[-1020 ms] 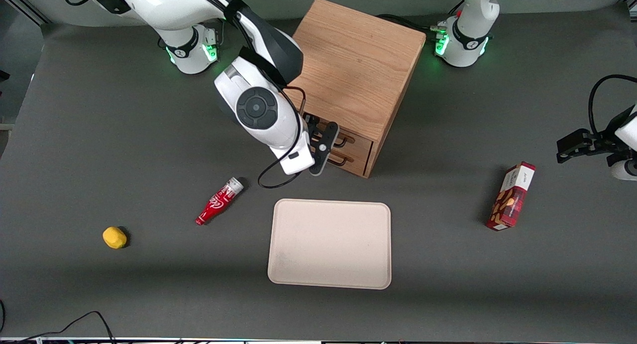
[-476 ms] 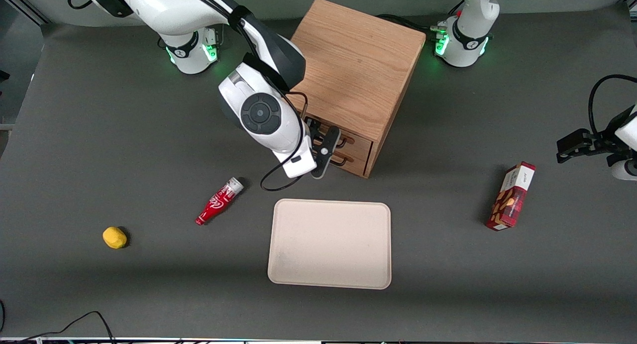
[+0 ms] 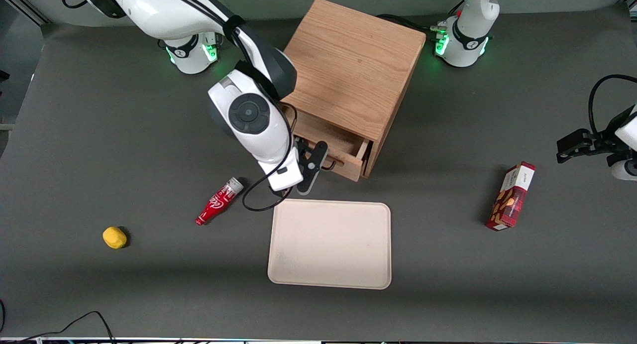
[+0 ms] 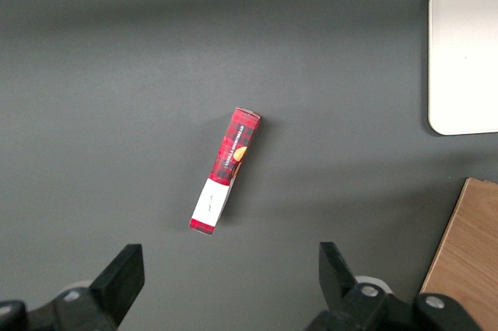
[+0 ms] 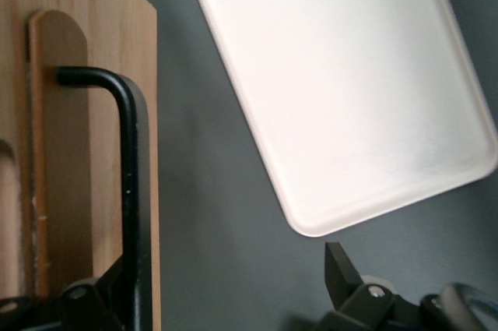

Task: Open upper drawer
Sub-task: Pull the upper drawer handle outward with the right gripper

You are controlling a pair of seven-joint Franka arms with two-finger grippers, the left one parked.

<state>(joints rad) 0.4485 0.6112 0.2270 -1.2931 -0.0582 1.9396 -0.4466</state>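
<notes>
Lemon (image 3: 114, 237): yellow, loose on the table (image 3: 89, 150) toward my arm's end, near the front edge, well apart from the work.
Red bottle (image 3: 219, 201): lying on its side, nearer the front camera than my wrist.
Claw (image 3: 313, 160): mine, at the face of the upper drawer, between the cabinet and the tray. In the wrist view one finger (image 5: 346, 272) stands clear on the tray side of the handle and the other is tucked against the drawer face, so I read the claw as wide open, straddling the bar; the pads do not pinch it.
Upper drawer (image 3: 332, 147): partly pulled out of the cabinet (image 3: 353, 65) in the middle of the table, its tray body showing under the cabinet top.
Handle (image 5: 128, 183): thin black bar, its long axis running along the drawer face, crosswise to the pull.
Relation that matters: the drawer lies just on the cabinet side of my claw, touching it; I judge the pull should run at a slant toward the front edge and my arm's end, square to the bar.
Tray (image 3: 329, 243): cream, bare, directly in that path, close to my fingers.
Red box (image 3: 511, 195): toward the parked arm's end.
</notes>
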